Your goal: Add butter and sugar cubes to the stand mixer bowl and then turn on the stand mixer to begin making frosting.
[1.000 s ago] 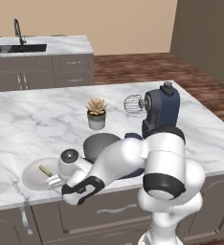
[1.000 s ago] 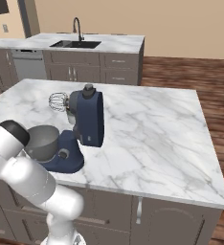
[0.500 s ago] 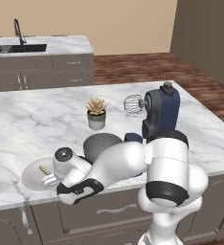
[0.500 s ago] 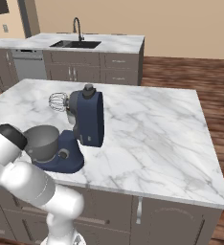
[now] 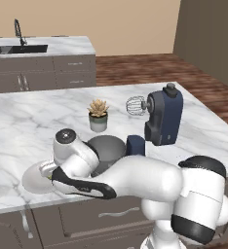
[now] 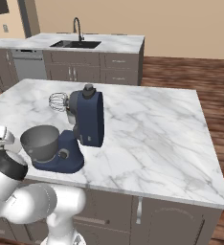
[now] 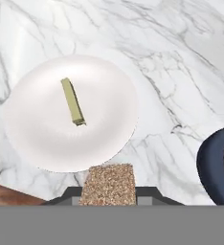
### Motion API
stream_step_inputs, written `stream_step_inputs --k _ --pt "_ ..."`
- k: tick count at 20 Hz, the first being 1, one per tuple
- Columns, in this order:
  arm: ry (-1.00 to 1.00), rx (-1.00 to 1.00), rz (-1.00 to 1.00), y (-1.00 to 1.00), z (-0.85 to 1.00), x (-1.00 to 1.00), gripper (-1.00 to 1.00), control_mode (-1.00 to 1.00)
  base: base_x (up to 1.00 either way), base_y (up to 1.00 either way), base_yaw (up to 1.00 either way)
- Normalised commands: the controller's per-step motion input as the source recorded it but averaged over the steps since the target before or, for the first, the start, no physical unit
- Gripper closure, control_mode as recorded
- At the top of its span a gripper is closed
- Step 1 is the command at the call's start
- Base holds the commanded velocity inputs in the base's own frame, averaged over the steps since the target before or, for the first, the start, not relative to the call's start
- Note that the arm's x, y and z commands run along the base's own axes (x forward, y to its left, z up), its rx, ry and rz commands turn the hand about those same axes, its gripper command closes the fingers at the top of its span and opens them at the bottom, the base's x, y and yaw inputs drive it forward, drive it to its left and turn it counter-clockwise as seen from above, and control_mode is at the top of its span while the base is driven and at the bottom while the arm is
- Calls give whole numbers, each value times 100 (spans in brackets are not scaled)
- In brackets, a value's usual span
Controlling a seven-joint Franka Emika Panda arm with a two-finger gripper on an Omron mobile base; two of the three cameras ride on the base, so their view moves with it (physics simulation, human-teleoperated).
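In the hand view my gripper is shut on a tan-brown sugar cube, held just off the near rim of the white plate. The butter, a thin yellow-green stick, lies on that plate. The plate sits at the counter's front left, with my hand low over its right side. To its right stands the grey stand mixer bowl on the base of the navy stand mixer. The head is tilted back with the whisk raised. The bowl and the round side knob are seen from the right.
A small potted succulent stands behind the bowl. The counter's front edge runs just below the plate. A second counter with a sink and faucet lies at the back. Bare marble spreads right of the mixer.
The forearm has sunk and swung right. The jaws have closed in a little.
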Motion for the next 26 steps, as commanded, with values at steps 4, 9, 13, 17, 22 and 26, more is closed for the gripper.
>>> stream_step_inputs --k 4,9,13,17,22,26 --pt "6 0 -13 -26 82 -13 100 -100 0 0 0" --pt "4 0 -12 -21 81 -3 100 -100 0 0 0" --pt "1 0 -10 -37 55 -1 100 -100 0 0 0" --pt "0 0 -2 -78 0 0 100 -100 0 0 0" --pt "0 0 -2 -78 -1 12 100 -100 0 0 0" --pt "0 0 -1 -72 -24 37 100 -100 0 0 0"
